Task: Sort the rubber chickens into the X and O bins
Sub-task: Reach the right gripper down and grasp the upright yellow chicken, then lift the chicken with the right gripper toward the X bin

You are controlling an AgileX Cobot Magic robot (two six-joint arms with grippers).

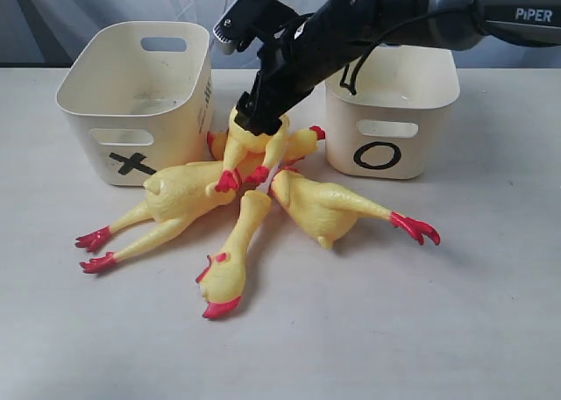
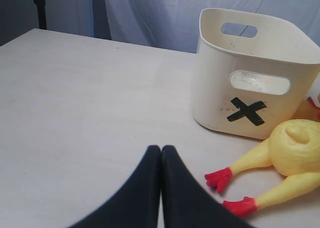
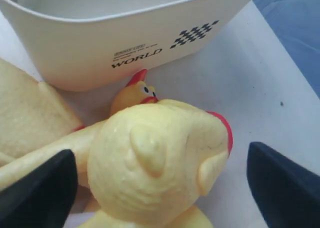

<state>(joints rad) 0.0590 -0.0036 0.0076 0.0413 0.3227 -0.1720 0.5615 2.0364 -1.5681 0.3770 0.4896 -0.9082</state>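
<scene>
Several yellow rubber chickens lie piled between the X bin [image 1: 166, 150] and the O bin [image 1: 412, 154]. My right gripper [image 1: 259, 124] reaches across to the top chicken [image 1: 254, 141], whose red feet hang in front. In the right wrist view the right gripper [image 3: 160, 155] is open and straddles that chicken [image 3: 150, 163]; bare table shows beside one finger [image 3: 280, 188]. Other chickens lie left [image 1: 180, 194], front [image 1: 232, 268] and right [image 1: 320, 207]. My left gripper [image 2: 161, 149] is shut on nothing, over bare table near the X bin [image 2: 215, 88] and the left chicken [image 2: 295, 148].
The side of the X bin [image 3: 100, 48], printed WORLD, stands just past the held-over chicken, with another chicken's head [image 3: 137, 93] against it. A dark stand [image 2: 37, 8] and a blue-grey curtain [image 2: 150, 13] lie beyond the table's far edge.
</scene>
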